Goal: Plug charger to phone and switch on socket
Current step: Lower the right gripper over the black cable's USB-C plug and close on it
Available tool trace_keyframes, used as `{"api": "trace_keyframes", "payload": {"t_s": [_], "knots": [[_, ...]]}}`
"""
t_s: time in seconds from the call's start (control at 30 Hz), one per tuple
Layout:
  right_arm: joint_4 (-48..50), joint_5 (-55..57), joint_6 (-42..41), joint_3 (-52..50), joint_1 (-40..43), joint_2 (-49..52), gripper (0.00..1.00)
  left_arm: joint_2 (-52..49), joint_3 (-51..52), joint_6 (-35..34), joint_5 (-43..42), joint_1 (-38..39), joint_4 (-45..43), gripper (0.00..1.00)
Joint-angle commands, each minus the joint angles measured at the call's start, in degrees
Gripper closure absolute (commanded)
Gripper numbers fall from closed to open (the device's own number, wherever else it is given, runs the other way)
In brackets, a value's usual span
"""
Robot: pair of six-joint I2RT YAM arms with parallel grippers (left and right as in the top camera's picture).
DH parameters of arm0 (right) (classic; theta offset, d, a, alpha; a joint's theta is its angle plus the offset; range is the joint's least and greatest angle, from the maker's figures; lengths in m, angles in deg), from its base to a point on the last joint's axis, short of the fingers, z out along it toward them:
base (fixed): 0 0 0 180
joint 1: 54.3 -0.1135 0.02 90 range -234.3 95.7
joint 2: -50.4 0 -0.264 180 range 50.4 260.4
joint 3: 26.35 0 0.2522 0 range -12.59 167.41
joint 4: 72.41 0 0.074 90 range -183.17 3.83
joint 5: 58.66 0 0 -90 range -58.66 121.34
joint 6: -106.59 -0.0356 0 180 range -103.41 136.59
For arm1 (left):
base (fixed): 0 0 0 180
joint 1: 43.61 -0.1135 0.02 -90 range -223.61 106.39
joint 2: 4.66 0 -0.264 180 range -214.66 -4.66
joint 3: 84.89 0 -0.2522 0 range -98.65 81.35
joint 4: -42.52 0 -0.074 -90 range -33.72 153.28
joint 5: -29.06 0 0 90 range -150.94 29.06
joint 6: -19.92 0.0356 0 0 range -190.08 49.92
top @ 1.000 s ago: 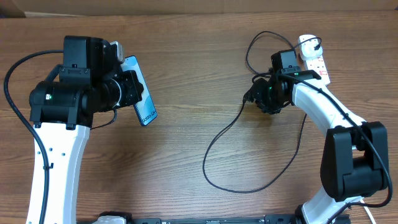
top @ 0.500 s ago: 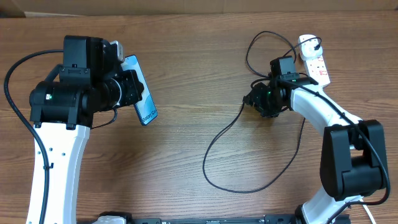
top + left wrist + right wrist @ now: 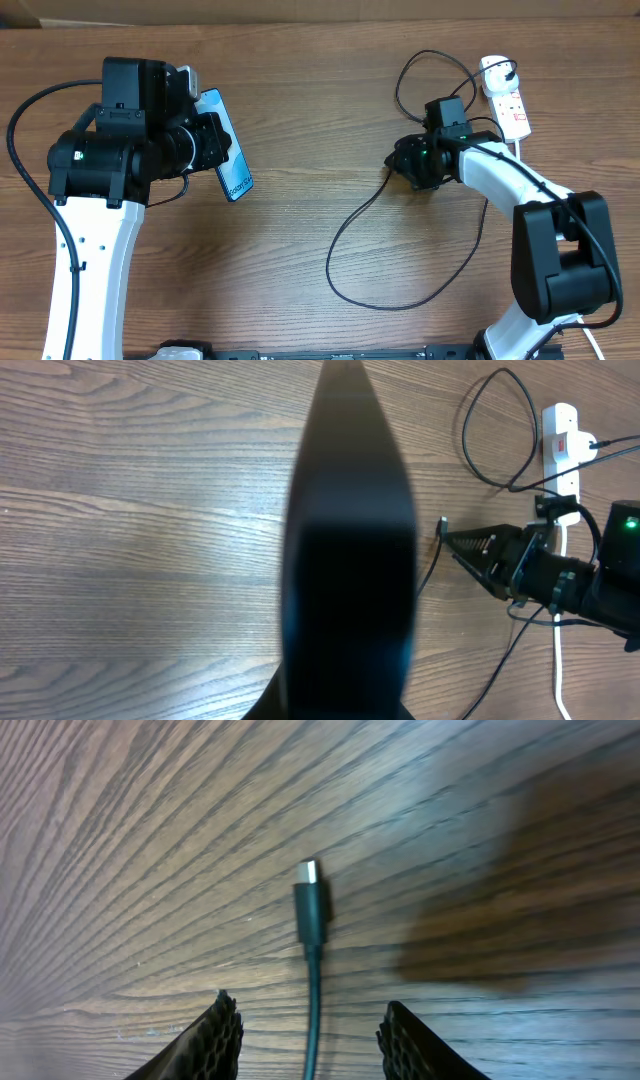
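Note:
My left gripper [image 3: 212, 143] is shut on the phone [image 3: 229, 148] and holds it edge-up above the table, its blue screen showing in the overhead view. In the left wrist view the phone [image 3: 348, 560] is a dark blurred slab that hides the fingers. The charger cable [image 3: 365, 212] loops across the table from the socket [image 3: 505, 97]. Its connector tip [image 3: 311, 905] lies flat on the wood. My right gripper [image 3: 312, 1010] is open and low over the table, one finger on each side of the cable just behind the tip; it also shows in the overhead view [image 3: 402, 161].
The white power strip [image 3: 563, 448] lies at the far right with a black plug in it and a thick white cord [image 3: 520, 150] running toward the front. The wooden table [image 3: 300, 260] carries a wide cable loop in the front middle.
My right gripper has moved a little to the left along the cable, toward the connector tip. The left arm and the phone have not moved.

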Motion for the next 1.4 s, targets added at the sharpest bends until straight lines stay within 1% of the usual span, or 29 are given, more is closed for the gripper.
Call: {"api": "trace_keyframes", "payload": {"t_s": [0.0, 1.1, 1.23, 1.37], "knots": [[0.15, 3.78, -1.40, -0.26, -1.84, 0.46, 0.57, 0.35, 0.04, -0.44, -1.20, 0.13, -0.68, 0.96], [4.00, 6.10, -1.60, -0.26, -1.97, 2.69, 0.57, 0.35, 0.04, -0.46, -1.25, 0.13, -0.63, 0.96], [4.20, 6.12, -1.62, -0.26, -1.97, 2.71, 0.60, 0.35, 0.04, -0.46, -1.25, 0.13, -0.63, 0.96], [4.26, 6.14, -1.60, -0.26, -1.97, 2.71, 0.62, 0.35, 0.04, -0.46, -1.25, 0.13, -0.63, 0.96]]}}
